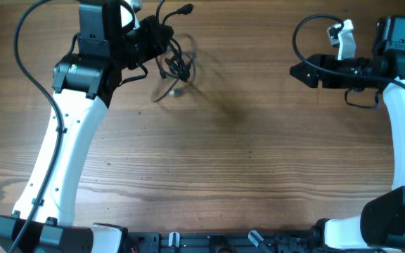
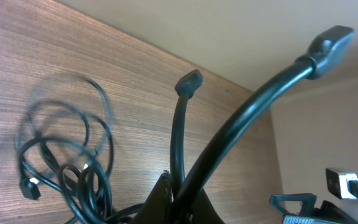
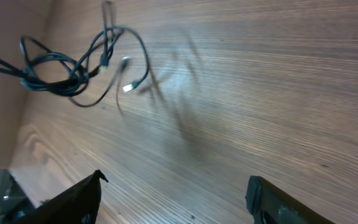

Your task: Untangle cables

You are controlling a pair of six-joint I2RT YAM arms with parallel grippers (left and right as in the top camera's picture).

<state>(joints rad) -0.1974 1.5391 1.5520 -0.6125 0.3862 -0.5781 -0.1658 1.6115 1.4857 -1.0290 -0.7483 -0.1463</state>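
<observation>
Mid-untangling, I judge: the left gripper (image 2: 169, 198) pinches the cables (image 1: 176, 67), their knotted bunch dangling above the table's (image 1: 259, 154) far left, while the right gripper (image 3: 174, 180) stands spread and empty well apart, so next it should reach across and catch one loose loop.

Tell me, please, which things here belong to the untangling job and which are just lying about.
Job: cables, bunched; left gripper, shut on them; right gripper, open and empty.
Not the job: wooden table; arm's own wire.
</observation>
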